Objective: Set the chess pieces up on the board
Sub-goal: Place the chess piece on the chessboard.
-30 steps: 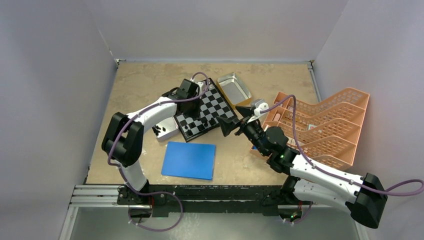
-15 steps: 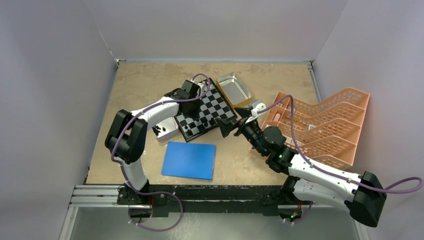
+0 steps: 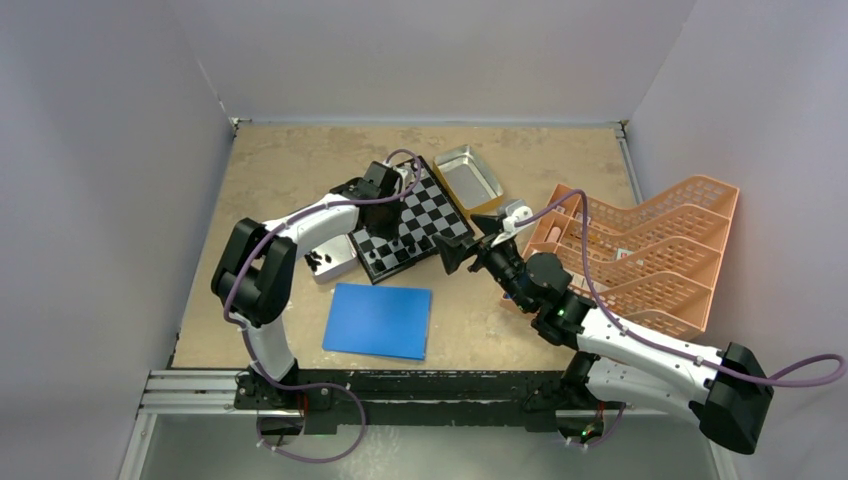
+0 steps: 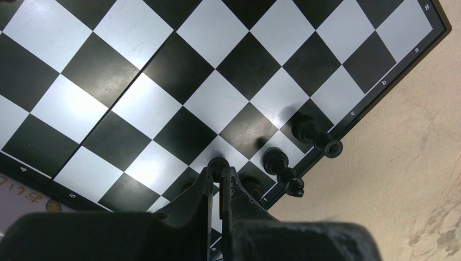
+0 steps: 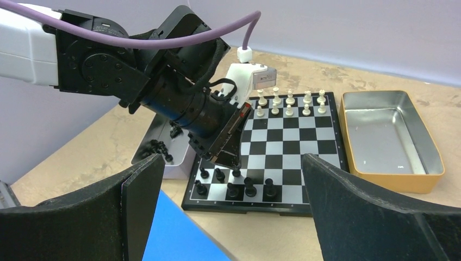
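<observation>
Sheet: one blue sheet (image 3: 378, 320) lies nearest on the table (image 3: 290, 170), just in front of the board's near-left corner.
Right claw: the right claw (image 3: 455, 255) is spread wide and holds nothing. It hovers just off the board's near-right corner, facing across it.
Board: one board (image 5: 293, 147) sits askew mid-table.
Black pieces: seven black pieces (image 5: 250, 187) stand on the two nearest rows, four in front and three behind.
Left claw: the left claw (image 4: 218, 174) is closed tight and points down over those near rows. Its tips meet at the head of a black piece. I cannot tell whether they pinch it.
Small tray: one small tray (image 3: 340, 268) is just beside the board's left edge. Black pieces lie inside, too small to count.
White pieces: ten white pieces (image 5: 288, 110) show on the two farthest rows, five in each. The left arm hides the rest of those rows.
Gold tray: one gold tray (image 5: 391, 179) with a shiny inside is near the board's far-right corner.
Rack: one orange rack (image 3: 660, 245) stands far right.
Left wrist view only: letters and numbers on the board's border, and the shut tips up close.
Right wrist view only: the white rows, clear enough to count.
Top view only: rack, whole sheet and both arms together.
</observation>
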`<action>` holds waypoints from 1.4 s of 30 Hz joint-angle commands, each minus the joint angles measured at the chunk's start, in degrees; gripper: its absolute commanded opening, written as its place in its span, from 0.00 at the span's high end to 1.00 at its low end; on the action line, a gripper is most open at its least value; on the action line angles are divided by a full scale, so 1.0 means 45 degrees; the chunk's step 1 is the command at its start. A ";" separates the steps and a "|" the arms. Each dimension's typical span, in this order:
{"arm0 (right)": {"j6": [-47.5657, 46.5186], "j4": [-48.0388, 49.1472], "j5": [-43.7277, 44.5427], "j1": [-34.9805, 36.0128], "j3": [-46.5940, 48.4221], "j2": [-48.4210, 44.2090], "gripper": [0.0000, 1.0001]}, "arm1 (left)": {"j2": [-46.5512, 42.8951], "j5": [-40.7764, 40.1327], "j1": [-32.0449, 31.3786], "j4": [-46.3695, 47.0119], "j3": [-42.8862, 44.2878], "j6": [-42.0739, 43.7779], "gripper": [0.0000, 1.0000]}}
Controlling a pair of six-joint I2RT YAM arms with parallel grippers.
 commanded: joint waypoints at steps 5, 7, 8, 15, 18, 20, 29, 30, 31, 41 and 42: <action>-0.0166 0.0144 0.0374 0.0051 0.0438 -0.0047 0.01 | -0.0005 0.0307 -0.0095 -0.0058 0.0204 0.0204 0.99; -0.0168 0.0192 0.0375 0.0052 0.0313 -0.0100 0.01 | -0.0013 0.0302 -0.0098 -0.0052 0.0109 0.0201 0.98; -0.0171 0.0329 0.0400 0.0052 0.0234 -0.0120 0.01 | -0.0016 0.0296 -0.0097 0.0000 0.0048 0.0201 0.98; -0.0146 0.0269 0.0462 0.0060 0.0194 -0.0306 0.01 | 0.0013 0.0344 -0.0115 -0.0048 -0.0030 0.0182 0.88; -0.0138 0.0324 0.0453 0.0046 0.0131 -0.0340 0.01 | 0.0018 0.0361 -0.0125 -0.0023 -0.0020 0.0162 0.87; -0.0136 0.0282 0.0453 0.0053 0.0128 -0.0340 0.01 | 0.0035 0.0332 -0.0110 -0.0024 -0.0018 0.0176 0.87; -0.0137 0.0271 0.0453 0.0059 0.0065 -0.0506 0.01 | 0.0041 0.0060 -0.0135 0.0179 -0.0071 0.0240 0.87; -0.0146 0.0295 0.0453 0.0055 0.0055 -0.0515 0.01 | 0.0025 0.0076 -0.0133 0.0205 -0.0059 0.0238 0.86; -0.0137 0.0298 0.0453 0.0052 0.0056 -0.0506 0.01 | 0.0040 0.0100 -0.0131 0.0211 -0.0041 0.0240 0.86; -0.0144 0.0298 0.0428 0.0045 0.0066 -0.0478 0.01 | 0.0244 -0.0052 -0.0161 0.0113 0.0146 0.0377 0.84; -0.0137 0.0298 0.0416 0.0041 0.0054 -0.0465 0.01 | 0.0240 -0.0051 -0.0171 0.0096 0.0163 0.0377 0.83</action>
